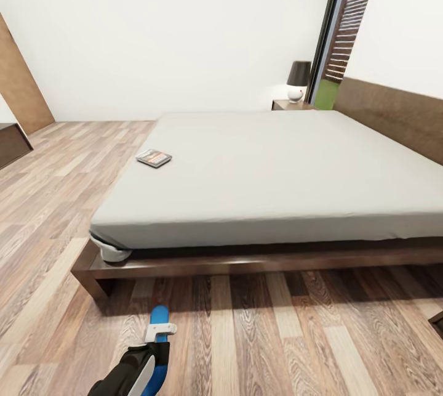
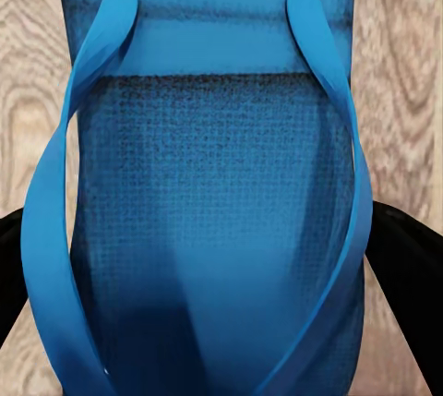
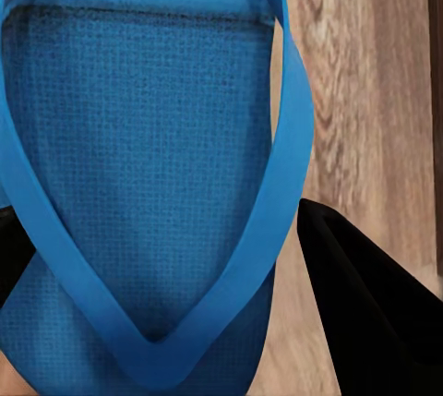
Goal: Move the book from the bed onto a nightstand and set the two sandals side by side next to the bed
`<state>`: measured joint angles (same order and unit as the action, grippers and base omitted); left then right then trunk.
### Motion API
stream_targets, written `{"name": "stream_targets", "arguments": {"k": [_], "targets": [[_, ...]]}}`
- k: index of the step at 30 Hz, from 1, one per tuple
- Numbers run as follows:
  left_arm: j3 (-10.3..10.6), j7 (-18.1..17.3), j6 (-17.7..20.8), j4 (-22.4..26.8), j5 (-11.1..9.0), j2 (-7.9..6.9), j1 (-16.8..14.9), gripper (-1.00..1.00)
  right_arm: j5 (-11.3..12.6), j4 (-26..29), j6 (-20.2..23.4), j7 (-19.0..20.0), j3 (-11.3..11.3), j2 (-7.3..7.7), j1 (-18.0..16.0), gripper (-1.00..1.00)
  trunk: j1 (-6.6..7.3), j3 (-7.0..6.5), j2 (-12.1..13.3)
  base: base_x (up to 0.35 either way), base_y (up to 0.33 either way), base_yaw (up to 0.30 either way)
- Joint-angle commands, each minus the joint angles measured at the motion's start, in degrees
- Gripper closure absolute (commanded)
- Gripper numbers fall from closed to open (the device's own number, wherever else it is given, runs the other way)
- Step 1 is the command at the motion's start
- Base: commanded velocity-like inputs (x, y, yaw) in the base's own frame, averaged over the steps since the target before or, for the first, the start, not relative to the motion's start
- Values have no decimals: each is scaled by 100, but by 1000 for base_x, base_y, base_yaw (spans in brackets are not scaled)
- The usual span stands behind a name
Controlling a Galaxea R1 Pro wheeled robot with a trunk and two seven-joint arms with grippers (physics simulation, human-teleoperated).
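Left gripper (image 1: 159, 337): you hold a sandal (image 1: 159, 347), long axis toward bed (image 1: 271, 168) | right gripper: second sandal (image 3: 138, 184) between its fingers, grip unclear | book (image 1: 154, 157): mattress, left of centre frame.

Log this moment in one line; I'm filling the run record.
left gripper: on blue sandal | second sandal: at right gripper | book: on bed

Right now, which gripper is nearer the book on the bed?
Left, probably. The left gripper, with a blue sandal, is low over the floor short of the bed, in line with the book. The right gripper cannot be placed.
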<state>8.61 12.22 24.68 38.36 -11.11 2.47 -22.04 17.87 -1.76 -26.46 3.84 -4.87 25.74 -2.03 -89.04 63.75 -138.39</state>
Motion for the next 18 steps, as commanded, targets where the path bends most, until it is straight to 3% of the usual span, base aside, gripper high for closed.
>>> {"name": "stream_targets", "arguments": {"k": [1, 4, 9, 14, 16, 18], "targets": [[28, 57, 24, 14, -60, -5, -2, 100, 73, -18, -36, 41, -41, 1, -8, 100, -21, 23, -44, 0, 0, 0], [13, 60, 114, 48, -82, -25, -7, 100, 74, -18, -57, 33, -41, 1, -8, 100, -21, 23, -44, 0, 0, 0], [-21, 59, 1103, 646, -95, -34, -11, 100, 72, -16, -88, 30, -41, 1, -8, 100, -21, 23, -44, 0, 0, 0], [-26, 86, 1767, 1044, -124, 55, -168, 100, 76, -9, -107, 36, -41, 1, -8, 100, -21, 23, -44, 0, 0, 0], [-37, 89, 1912, -208, -125, 180, -901, 100, 70, 147, -103, 37, -41, 4, -8, 100, -21, 23, -44, 0, 0, 0], [-36, 86, 1730, -682, -125, 229, -1143, 100, 69, 190, -96, 36, -41, 2, -8, 100, -21, 23, -44, 0, 0, 0]]}}
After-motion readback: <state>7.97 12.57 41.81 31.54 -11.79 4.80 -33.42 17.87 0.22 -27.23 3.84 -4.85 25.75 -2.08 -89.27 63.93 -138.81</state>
